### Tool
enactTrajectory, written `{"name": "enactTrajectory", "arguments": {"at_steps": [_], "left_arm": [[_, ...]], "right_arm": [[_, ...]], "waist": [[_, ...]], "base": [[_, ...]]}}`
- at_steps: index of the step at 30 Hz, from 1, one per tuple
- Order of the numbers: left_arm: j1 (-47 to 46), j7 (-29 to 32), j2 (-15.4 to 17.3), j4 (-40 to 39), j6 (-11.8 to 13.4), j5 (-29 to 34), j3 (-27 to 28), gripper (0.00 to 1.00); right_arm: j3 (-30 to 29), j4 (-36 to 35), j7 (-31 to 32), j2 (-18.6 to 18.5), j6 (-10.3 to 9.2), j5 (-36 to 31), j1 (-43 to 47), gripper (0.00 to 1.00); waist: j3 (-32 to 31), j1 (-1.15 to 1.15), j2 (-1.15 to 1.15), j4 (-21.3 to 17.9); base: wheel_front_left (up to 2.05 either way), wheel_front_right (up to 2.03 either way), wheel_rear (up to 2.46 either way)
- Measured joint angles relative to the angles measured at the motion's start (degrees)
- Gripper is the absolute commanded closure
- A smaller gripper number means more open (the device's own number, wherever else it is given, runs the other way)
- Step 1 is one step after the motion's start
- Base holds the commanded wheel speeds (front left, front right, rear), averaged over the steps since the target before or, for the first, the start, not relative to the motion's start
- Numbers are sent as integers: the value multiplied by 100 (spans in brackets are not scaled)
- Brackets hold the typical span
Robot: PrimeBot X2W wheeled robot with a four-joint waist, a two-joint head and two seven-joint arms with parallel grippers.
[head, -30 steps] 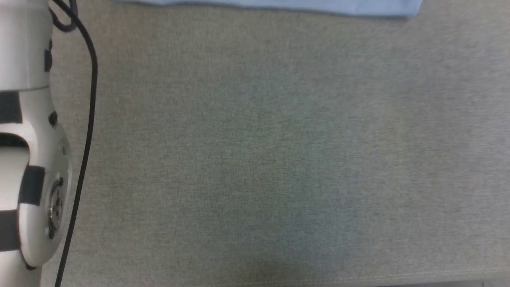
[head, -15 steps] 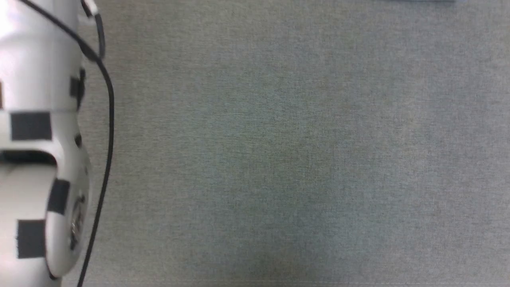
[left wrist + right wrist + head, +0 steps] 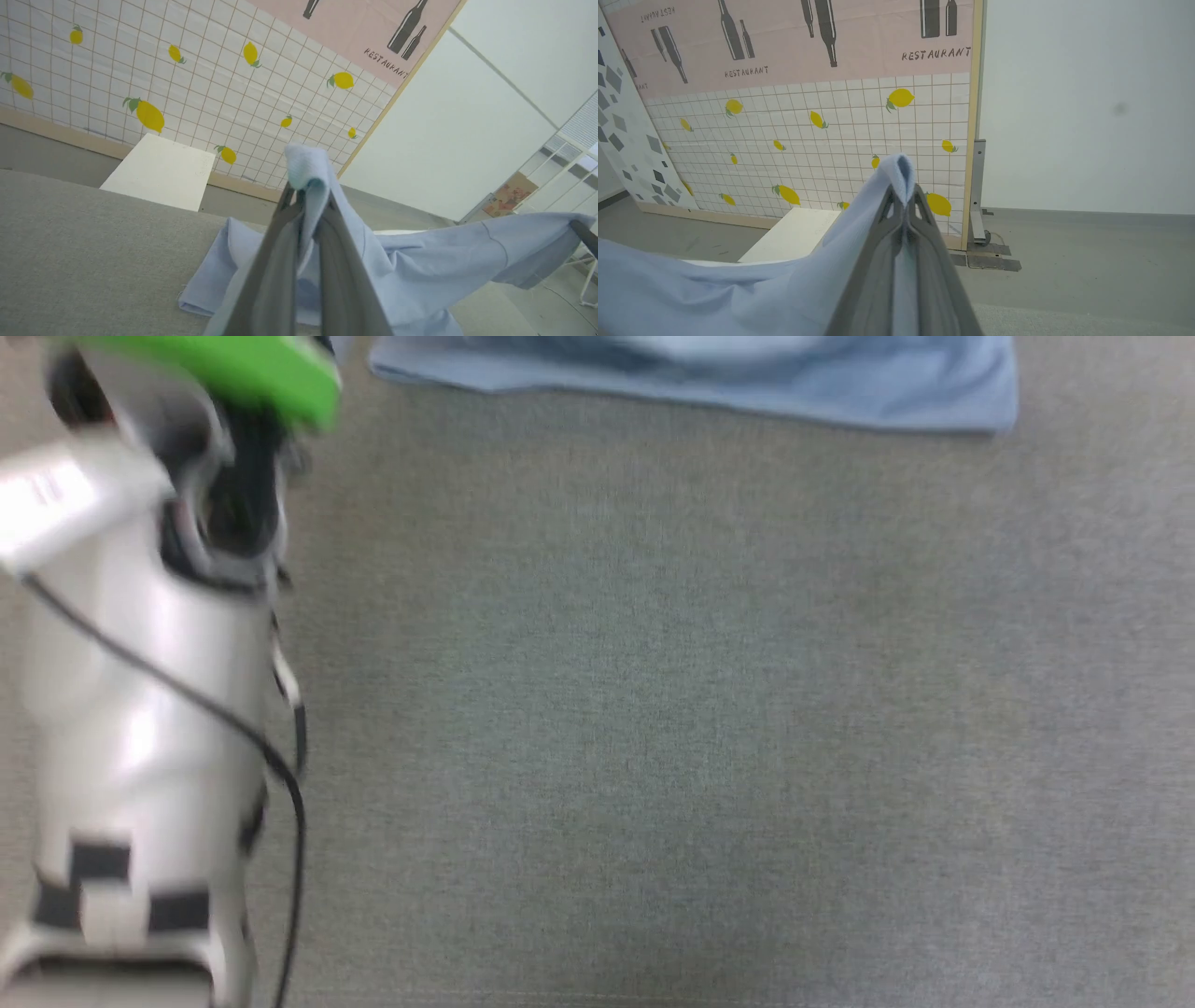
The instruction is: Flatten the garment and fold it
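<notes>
Head view shows the garment stretched lengthwise left to right.

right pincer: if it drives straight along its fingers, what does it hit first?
Likely the lemon-tiled wall panel, some way ahead. The right pincer, shut on a fold of the garment, points at it; the white block lies below-left of that line. Depth unclear.
</notes>
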Motion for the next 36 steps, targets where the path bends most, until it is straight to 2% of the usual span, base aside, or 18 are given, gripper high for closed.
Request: {"name": "enactTrajectory", "arguments": {"at_steps": [7, 10, 15, 22, 31, 36], "left_arm": [[1984, 249, 94, -1461, 407, 2, -99, 100], [2757, 327, 124, -1895, 610, -53, -48, 100], [4081, 616, 219, -2345, 857, -155, -77, 100], [5619, 710, 263, -2565, 910, -514, -41, 100], [7222, 879, 231, -2773, 879, -1085, -9, 100], [7842, 1066, 313, -3033, 893, -1211, 12, 100]], "right_arm": [[-609, -1089, 279, -114, 0, 330, 1801, 100], [-904, -1561, 435, 64, 0, 360, 2549, 100], [-1261, -2343, 832, 566, 0, 369, 3933, 100], [-1851, -2949, 1486, 1263, 0, 410, 5689, 100], [-2358, -3532, 2198, 1887, -1, 719, 7402, 100], [-2558, -3856, 2594, 2113, 0, 857, 8029, 100]], "waist": [[-613, 0, 0, 49], [-857, 0, 0, 65], [-1260, 0, 0, 79], [-1775, -1, 0, 89], [-2313, -1, 0, 103], [-2573, 0, 0, 101]], "base": [[0, 0, 0], [0, 0, 0], [0, 0, 0], [0, 0, 0], [0, 0, 0], [0, 0, 0]]}}
